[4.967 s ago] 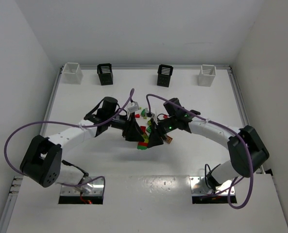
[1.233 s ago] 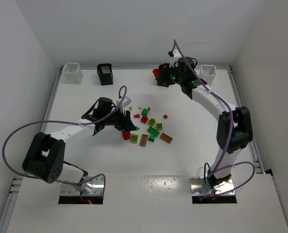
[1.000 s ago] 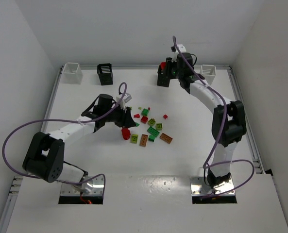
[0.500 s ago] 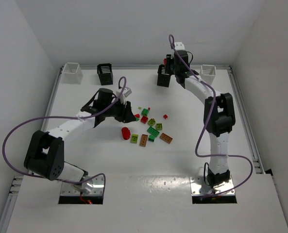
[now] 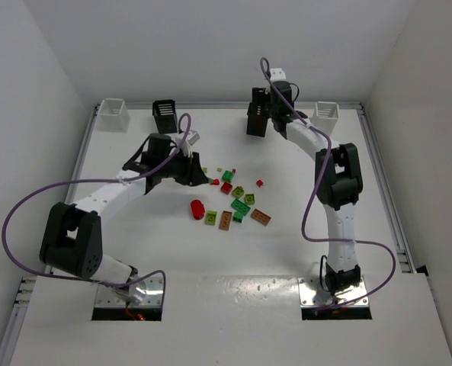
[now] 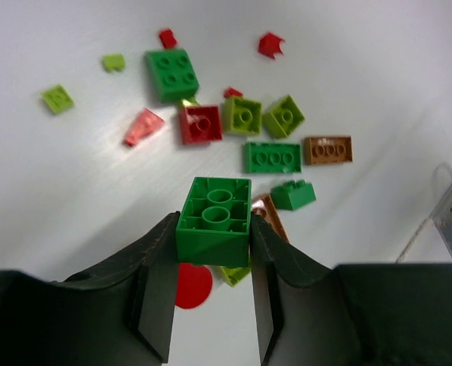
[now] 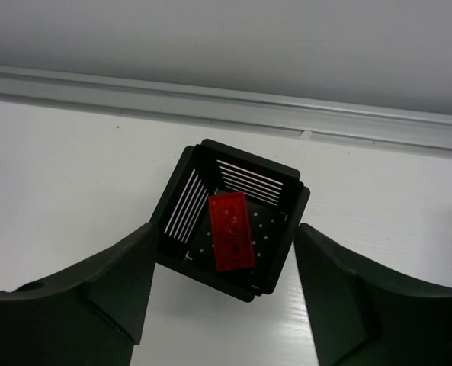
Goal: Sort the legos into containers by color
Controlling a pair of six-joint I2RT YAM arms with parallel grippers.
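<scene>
Two deliveries are in hand at once. The right gripper (image 7: 224, 286) hovers over the black bin (image 7: 248, 166) at the far edge, jaws spread wide and empty; a red brick (image 7: 231, 231) shows inside the bin's mouth (resting or mid-drop, I cannot tell). The left gripper (image 6: 212, 255) is clamped on a green brick (image 6: 213, 217), raised above the loose legos (image 5: 237, 202) on the surface (image 5: 134, 252); next, I judge, it must carry this to a different bin, while the right gripper fetches another piece. No brand, label or writing is legible.
</scene>
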